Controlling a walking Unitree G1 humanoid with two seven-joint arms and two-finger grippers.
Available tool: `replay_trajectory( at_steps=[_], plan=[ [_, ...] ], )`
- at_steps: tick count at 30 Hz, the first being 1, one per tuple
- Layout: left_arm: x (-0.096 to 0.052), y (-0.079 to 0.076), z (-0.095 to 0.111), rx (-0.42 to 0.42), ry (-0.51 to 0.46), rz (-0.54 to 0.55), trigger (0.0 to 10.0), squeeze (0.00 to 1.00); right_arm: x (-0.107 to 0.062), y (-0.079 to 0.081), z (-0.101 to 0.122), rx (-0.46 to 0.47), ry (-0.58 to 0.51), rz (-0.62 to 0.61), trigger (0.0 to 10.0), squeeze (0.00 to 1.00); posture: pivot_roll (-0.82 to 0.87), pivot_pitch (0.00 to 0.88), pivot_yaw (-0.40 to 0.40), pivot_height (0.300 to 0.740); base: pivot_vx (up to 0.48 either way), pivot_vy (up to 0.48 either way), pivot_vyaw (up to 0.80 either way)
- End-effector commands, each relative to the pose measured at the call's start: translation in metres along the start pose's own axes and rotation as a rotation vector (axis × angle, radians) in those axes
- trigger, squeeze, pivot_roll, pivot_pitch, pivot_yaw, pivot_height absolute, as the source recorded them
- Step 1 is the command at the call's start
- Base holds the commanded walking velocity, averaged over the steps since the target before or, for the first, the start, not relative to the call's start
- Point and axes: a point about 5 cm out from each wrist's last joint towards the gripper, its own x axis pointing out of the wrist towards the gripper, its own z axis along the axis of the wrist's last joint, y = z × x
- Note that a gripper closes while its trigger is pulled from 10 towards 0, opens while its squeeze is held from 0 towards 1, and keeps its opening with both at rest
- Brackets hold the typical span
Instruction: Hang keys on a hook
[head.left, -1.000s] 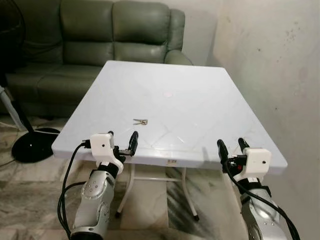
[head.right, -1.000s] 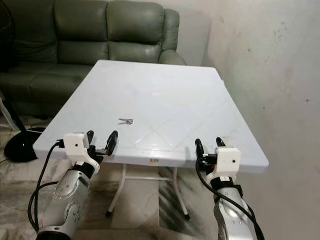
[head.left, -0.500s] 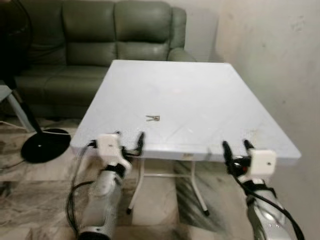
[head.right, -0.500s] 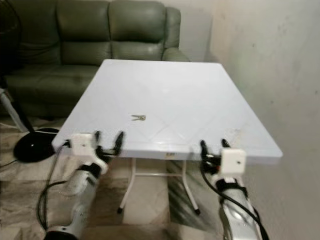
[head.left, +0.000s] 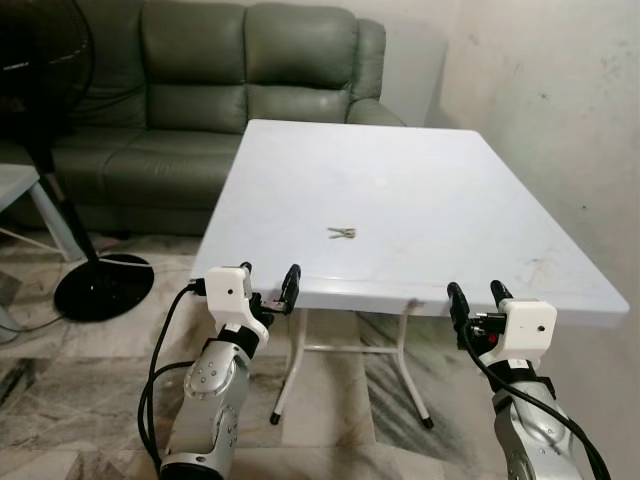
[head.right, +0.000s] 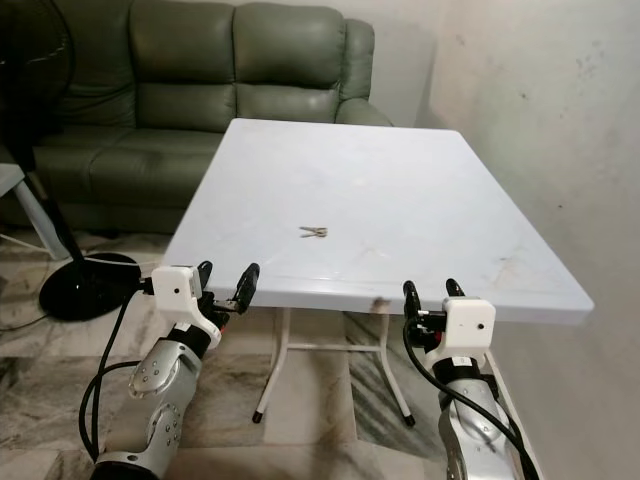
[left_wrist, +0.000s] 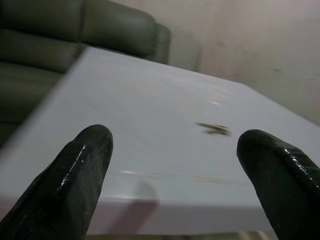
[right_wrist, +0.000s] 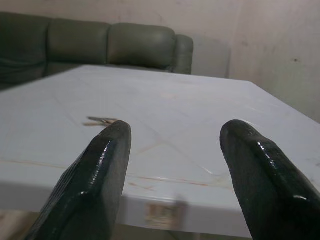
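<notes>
Approach step: keys (head.left: 342, 233) lie on the desk (head.left: 470, 190), untouched. My left gripper (head.left: 270, 290) and right gripper (head.left: 475, 305) hover at its near edge, both jaws open, empty. Next: reach in, pinch keys.

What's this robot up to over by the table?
It is standing at the near edge of a white folding table with a green sofa behind it. A small bunch of keys lies on the tabletop, untouched. The left gripper and right gripper are both held up just short of the table edge, open and holding nothing. The keys lie nearer the left gripper. Picking them up has not yet begun.
</notes>
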Motion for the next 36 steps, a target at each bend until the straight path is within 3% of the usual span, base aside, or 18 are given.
replay_trajectory(
  at_steps=[1, 7, 14, 19, 36],
  plan=[
    [0.0022, -0.0097, -0.0007, -0.013, 0.004, -0.03, 10.0, 0.0, -0.0008, -0.0073, 0.004, -0.015, -0.009, -0.015, 10.0, 0.0, 0.01, 0.025, -0.041, 0.74, 0.0, 0.352, 0.0],
    [0.0019, -0.0094, -0.001, -0.012, 0.005, -0.03, 10.0, 0.0, -0.001, -0.0053, 0.0037, -0.059, -0.002, 0.0, 10.0, 0.0, 0.01, 0.027, -0.04, 0.74, 0.0, 0.354, 0.0],
    [0.0022, -0.0087, -0.0009, -0.014, 0.006, -0.027, 10.0, 0.0, -0.0007, -0.0048, 0.0025, -0.05, 0.005, -0.002, 10.0, 0.0, 0.01, 0.029, -0.039, 0.74, 0.0, 0.35, 0.72],
    [0.0027, -0.0076, -0.0025, -0.013, 0.024, 0.008, 10.0, 0.0, -0.0004, -0.0054, 0.0037, -0.009, -0.007, -0.011, 10.0, 0.0, 0.0, 0.028, -0.038, 0.74, 0.0, 0.0, 0.32],
    [0.0045, -0.0071, -0.0057, -0.048, 0.07, 0.001, 10.0, 0.0, 0.0006, -0.0059, 0.0043, -0.007, -0.009, -0.009, 10.0, 0.0, 0.01, 0.025, -0.04, 0.74, 0.0, 0.0, 0.0]
  ],
)
